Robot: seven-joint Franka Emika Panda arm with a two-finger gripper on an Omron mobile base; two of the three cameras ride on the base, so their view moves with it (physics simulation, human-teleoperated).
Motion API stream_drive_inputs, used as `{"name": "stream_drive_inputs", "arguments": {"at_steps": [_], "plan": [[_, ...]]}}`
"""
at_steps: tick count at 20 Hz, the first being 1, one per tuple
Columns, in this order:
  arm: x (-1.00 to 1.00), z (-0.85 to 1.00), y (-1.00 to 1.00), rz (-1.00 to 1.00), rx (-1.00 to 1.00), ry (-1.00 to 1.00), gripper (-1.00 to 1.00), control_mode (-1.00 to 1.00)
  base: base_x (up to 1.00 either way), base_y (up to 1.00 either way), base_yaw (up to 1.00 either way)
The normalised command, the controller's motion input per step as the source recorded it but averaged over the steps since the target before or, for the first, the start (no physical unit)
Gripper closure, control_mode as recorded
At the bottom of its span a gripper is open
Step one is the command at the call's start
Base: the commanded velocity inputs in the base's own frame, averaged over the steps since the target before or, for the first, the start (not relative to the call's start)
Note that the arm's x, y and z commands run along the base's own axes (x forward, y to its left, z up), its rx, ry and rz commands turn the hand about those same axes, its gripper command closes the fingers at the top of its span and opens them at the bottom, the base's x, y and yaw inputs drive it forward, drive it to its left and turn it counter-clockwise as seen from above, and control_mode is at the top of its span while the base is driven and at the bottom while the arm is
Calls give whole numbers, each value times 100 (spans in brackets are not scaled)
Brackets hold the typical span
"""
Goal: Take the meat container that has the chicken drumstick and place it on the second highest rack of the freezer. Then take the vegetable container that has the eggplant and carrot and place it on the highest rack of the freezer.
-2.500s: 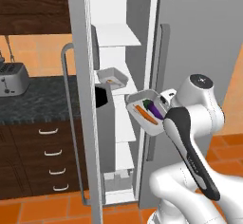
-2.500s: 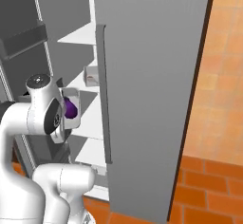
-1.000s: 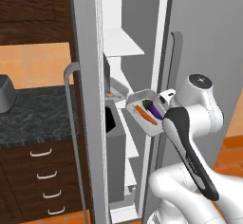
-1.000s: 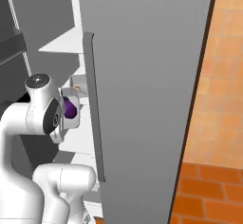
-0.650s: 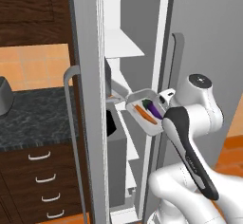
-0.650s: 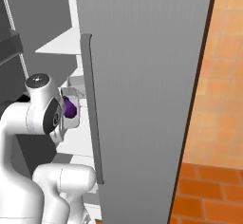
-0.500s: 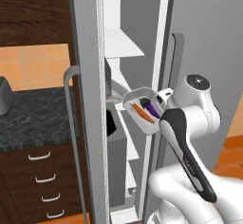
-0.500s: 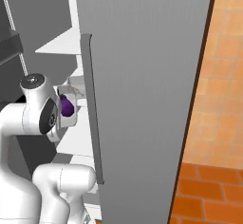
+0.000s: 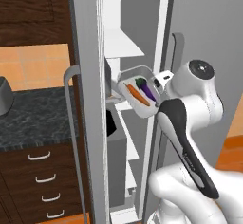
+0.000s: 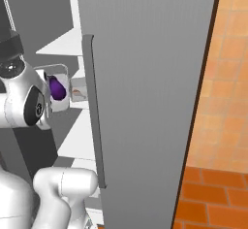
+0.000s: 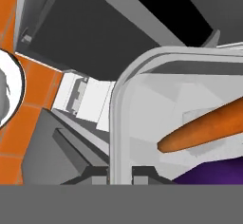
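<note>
My gripper [image 9: 158,82] is shut on the right rim of the white vegetable container [image 9: 137,83], holding it tilted in front of the open freezer [image 9: 124,42]. Inside the container lie the orange carrot [image 9: 135,94] and the dark-purple eggplant [image 9: 146,89]. The hand view looks along the container's rim [image 11: 116,109], with the carrot [image 11: 204,126] and eggplant [image 11: 213,175] close up. The right base view shows the eggplant [image 10: 57,88] and, just behind it on a white shelf, the meat container [image 10: 79,89] with a bit of the brown chicken drumstick [image 10: 77,93].
The freezer door [image 9: 88,99] stands open on the left with its long grey handle [image 9: 71,123]. The wider grey door [image 10: 145,77] is to the right. White shelves [image 9: 121,42] lie above and below the held container. A dark counter [image 9: 28,118] over drawers sits far left.
The vegetable container has risen a little and moved left towards the shelves, tilting more steeply. The gripper has stayed shut on its rim.
</note>
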Motion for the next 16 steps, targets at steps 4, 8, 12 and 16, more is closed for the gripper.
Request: {"name": "stream_drive_inputs", "arguments": {"at_steps": [4,8,12,16], "plan": [[18,90,11,0,0,0,100,-100,0,0,0],[25,50,10,-1,0,-3,100,-100,0,0,0],[24,39,3,-8,0,-9,100,-100,0,0,0],[14,57,13,-9,1,-4,100,-100,0,0,0]]}}
